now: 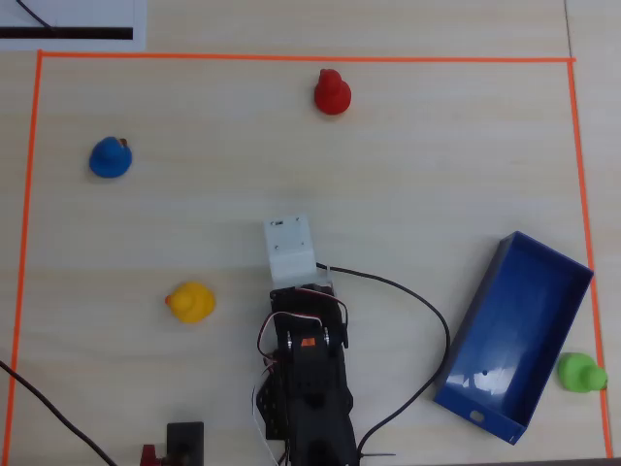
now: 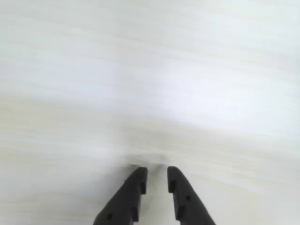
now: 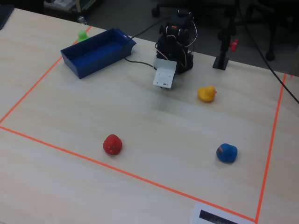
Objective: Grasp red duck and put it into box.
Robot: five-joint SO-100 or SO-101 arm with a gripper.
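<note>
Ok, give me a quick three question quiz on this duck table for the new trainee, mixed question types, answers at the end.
1. True or false: the red duck already lies inside the box.
2. Which duck sits just inside the orange tape, beside the box? A yellow, B green, C blue.
3. Fill in: in the wrist view the jaws of the gripper hold ____.

Key: 1 false, it stands on the table near the tape. 2 B, the green duck. 3 nothing.

Nothing readable for you here. The white sheet [image 1: 73, 24] at the overhead view's top-left edge carries only a black bar — no legible characters. In the fixed view that sheet [image 3: 224, 217] shows the same dark strip — too blurred to read. No labels or numbers elsewhere.
</note>
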